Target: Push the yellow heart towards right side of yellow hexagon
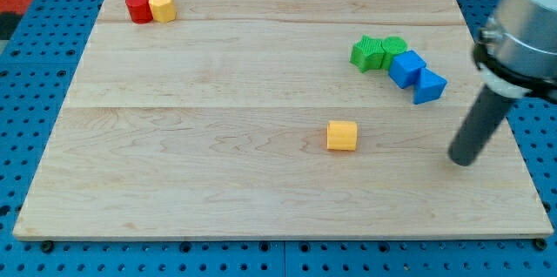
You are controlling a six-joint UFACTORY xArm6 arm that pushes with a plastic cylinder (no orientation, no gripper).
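The yellow heart [342,136] lies on the wooden board right of the middle, toward the view's bottom. The yellow hexagon [163,6] sits at the view's top left, touching two red blocks [139,3] on its left. My tip [464,160] rests on the board near the right edge, well to the right of the yellow heart and slightly lower. It touches no block.
Two green blocks [378,52] and two blue blocks [417,75] form a chain at the view's upper right, above my tip. The wooden board [218,172] lies on a blue pegboard. The arm's body [526,24] hangs over the right edge.
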